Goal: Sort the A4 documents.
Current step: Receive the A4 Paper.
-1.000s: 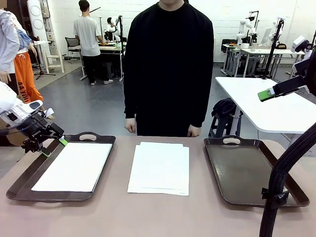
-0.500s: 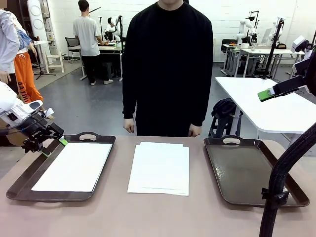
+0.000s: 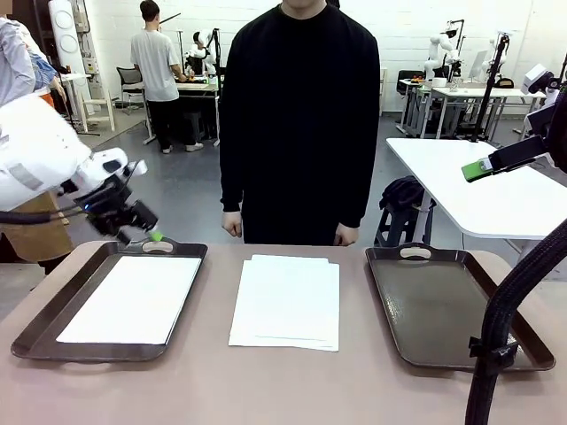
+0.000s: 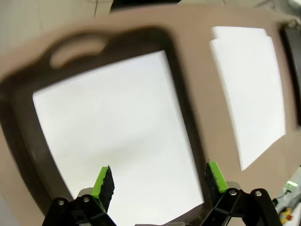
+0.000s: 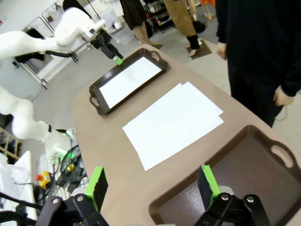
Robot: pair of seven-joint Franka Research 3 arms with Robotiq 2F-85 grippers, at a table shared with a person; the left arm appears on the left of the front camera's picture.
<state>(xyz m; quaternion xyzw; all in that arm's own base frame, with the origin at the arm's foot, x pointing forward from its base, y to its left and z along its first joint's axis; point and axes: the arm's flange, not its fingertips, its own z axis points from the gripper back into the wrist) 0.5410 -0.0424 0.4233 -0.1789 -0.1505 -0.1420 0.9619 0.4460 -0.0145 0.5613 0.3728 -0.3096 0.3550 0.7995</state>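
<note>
Left tool (image 4: 160, 180), jaws apart, seemingly hovers over the tray's (image 4: 184, 96) sheet (image 4: 117, 134).

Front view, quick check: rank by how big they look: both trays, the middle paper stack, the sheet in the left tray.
1. left tray and right tray: largest, too alike to rank.
2. middle paper stack and sheet in the left tray: smaller than either tray, with near-equal footprints. I can't separate them.
</note>
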